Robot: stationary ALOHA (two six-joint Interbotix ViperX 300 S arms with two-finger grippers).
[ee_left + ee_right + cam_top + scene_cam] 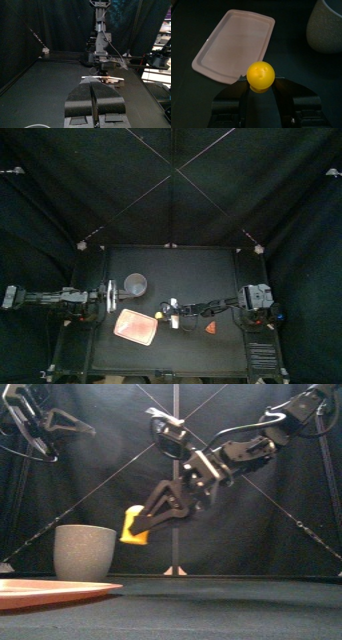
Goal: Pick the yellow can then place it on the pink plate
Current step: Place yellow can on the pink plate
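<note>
The yellow can (260, 74) is up in the air, clear of the table (201, 268); the right gripper (260, 84) has it clamped between both jaws, the can's end poking out past the tips; in the front view it hangs at about rim height of the grey cup (84, 551), off to the cup's right and apart from it; from above it sits just beside the right edge of the pink plate (135, 326), not over it; the plate lies flat near the table's front, the cup behind it; a small orange-red toy (211, 328) lies on the table to the right of the can; over at the left side the left gripper (93, 86) rests, jaws pressed together on nothing.
</note>
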